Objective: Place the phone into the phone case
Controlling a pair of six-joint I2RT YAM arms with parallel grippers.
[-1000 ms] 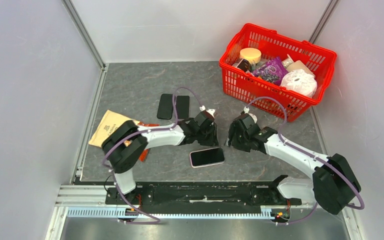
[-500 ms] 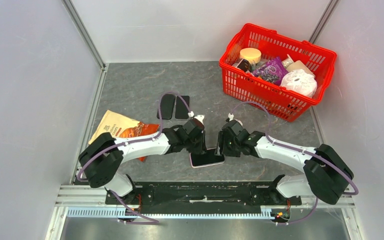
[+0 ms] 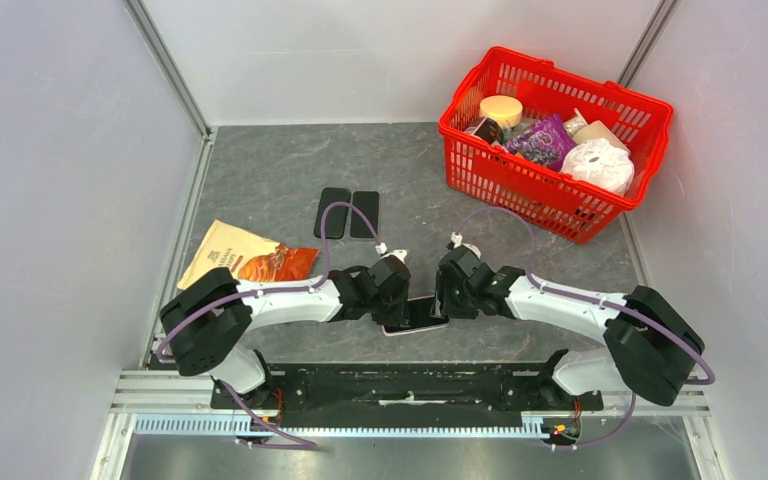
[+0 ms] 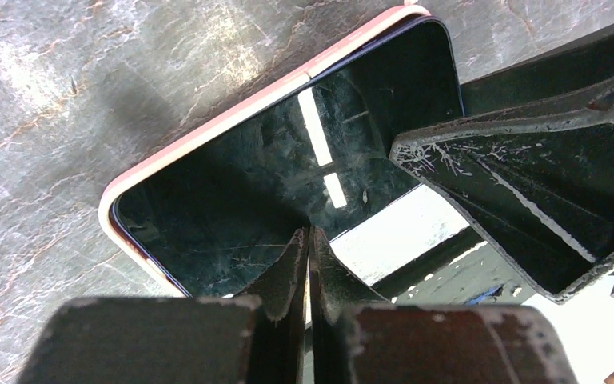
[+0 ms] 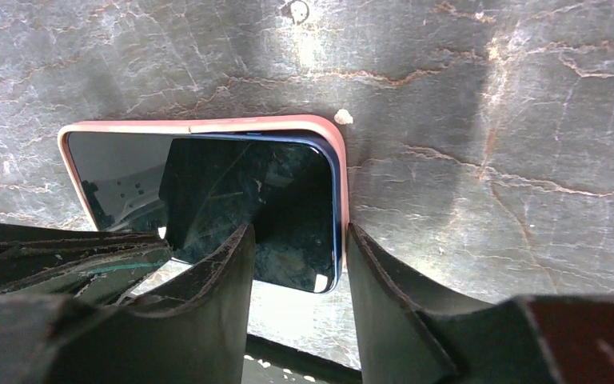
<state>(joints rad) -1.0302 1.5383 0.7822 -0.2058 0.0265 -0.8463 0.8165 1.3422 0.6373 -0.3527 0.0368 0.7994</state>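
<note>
The phone (image 3: 422, 312), black-screened, lies face up inside the pink phone case (image 3: 392, 329) on the grey table, between the two arms. In the left wrist view the phone (image 4: 288, 176) fills the middle and the case rim (image 4: 208, 128) runs along its upper left edge. My left gripper (image 4: 309, 234) is shut, its tips resting on the screen. My right gripper (image 5: 297, 236) is open and straddles the phone (image 5: 240, 192) at its end: one finger over the glass, the other just outside the case rim (image 5: 208, 124). From above, the left gripper (image 3: 397, 300) and right gripper (image 3: 447, 295) hide the phone's two ends.
A red basket (image 3: 480, 175) with several groceries stands at the back right. Two flat black rectangles (image 3: 348, 213) lie side by side behind the arms. A tan and orange snack bag (image 3: 245, 262) lies at the left. A metal rail (image 3: 400, 385) runs along the near edge.
Both grippers have come down and toward the near edge onto the phone. The left gripper's jaws have shut and the right gripper's jaws have narrowed. The phone has barely shifted.
</note>
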